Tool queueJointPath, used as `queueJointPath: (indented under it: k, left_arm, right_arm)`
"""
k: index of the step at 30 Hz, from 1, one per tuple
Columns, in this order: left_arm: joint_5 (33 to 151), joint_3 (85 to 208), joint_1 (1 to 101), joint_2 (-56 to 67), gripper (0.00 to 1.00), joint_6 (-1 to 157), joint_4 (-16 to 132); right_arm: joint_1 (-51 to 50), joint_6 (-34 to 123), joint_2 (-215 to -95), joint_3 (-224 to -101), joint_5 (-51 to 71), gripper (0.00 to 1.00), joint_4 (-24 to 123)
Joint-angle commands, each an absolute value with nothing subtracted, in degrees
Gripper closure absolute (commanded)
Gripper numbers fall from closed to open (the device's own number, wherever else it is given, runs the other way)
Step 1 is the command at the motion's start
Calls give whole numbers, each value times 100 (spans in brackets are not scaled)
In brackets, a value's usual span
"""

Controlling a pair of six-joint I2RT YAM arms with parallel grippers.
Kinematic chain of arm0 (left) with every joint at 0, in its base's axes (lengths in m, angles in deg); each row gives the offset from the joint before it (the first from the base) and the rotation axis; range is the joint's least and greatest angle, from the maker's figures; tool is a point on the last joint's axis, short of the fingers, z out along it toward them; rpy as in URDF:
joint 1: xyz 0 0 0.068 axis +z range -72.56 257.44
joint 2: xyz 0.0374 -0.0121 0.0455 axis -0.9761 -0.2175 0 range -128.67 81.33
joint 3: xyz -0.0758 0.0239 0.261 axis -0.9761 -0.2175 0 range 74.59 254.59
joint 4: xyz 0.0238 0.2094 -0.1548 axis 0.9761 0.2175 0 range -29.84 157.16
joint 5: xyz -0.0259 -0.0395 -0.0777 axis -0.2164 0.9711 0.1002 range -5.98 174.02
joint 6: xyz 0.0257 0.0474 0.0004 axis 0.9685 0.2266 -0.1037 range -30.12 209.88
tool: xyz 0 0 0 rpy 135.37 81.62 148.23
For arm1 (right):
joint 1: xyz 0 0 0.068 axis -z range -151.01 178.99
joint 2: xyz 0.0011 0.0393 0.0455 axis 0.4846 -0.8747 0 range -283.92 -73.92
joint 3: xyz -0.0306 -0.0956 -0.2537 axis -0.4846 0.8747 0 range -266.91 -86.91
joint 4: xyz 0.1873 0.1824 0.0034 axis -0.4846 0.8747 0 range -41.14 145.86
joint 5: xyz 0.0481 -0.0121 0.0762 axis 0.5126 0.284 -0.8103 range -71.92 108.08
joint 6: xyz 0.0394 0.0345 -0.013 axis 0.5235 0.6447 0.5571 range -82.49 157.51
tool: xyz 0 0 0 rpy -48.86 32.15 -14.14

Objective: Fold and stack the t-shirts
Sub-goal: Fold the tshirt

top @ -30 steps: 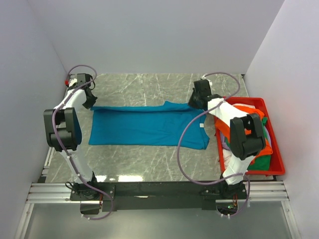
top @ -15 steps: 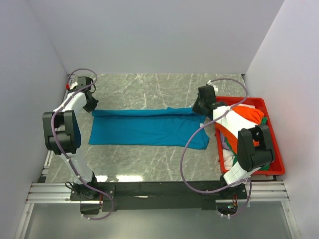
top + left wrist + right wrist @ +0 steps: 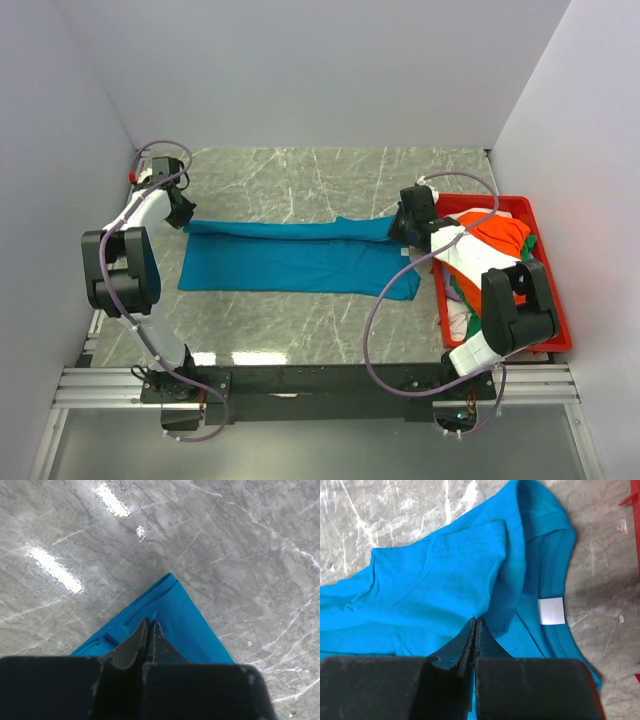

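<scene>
Teal shirt (image 3: 300,258) lies spread across the grey marble surface (image 3: 300,180) in the overhead view, its far edge doubled over toward the near side in a long strip. The left pincer (image 3: 183,213) sits at the shirt's far left corner. The right pincer (image 3: 402,228) is at the far right end, just beside the red bin (image 3: 556,338), which holds an orange shirt (image 3: 505,232). Against a second ago, the right pincer has come nearer the arm bases and closer to the bin, the left has shifted only slightly, and the folded strip lies straighter

From the left wrist, the pincer (image 3: 148,623) is closed, its fingers pressed together with the pointed corner of the shirt (image 3: 187,625) pinched between them over the surface (image 3: 225,540)

From the right wrist, the pincer (image 3: 475,622) is likewise closed, nipping a raised fold of the shirt (image 3: 435,580) beside the neck opening. The white label (image 3: 551,611) lies to the right of the tips, inside the collar
</scene>
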State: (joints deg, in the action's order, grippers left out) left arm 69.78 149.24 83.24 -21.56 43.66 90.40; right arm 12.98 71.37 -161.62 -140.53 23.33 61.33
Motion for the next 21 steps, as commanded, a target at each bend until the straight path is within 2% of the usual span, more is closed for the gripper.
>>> queueJointPath:
  k: [1, 16, 18, 19, 20, 21]
  left_arm:
    - [7066, 14947, 8385, -1878, 100, 4338, 8943]
    - [7277, 14649, 8420, -1685, 97, 4216, 8908]
    - [7356, 14412, 8447, -1571, 87, 4075, 8856]
    - [7434, 14315, 8455, -1527, 81, 4023, 8760]
    - [7479, 14114, 8464, -1413, 68, 3944, 8698]
    - [7514, 14025, 8473, -1334, 61, 3908, 8619]
  right_arm:
    - [1238, 7196, -15856, -13999, 2353, 100, 5941]
    - [1211, 7319, -15610, -13412, 1993, 100, 5721]
    - [1202, 7337, -15618, -13297, 1948, 97, 5616]
    - [1202, 7328, -15619, -13200, 1913, 86, 5589]
    - [1202, 7319, -15610, -13165, 1896, 79, 5563]
    - [1202, 7310, -15584, -13147, 1887, 72, 5572]
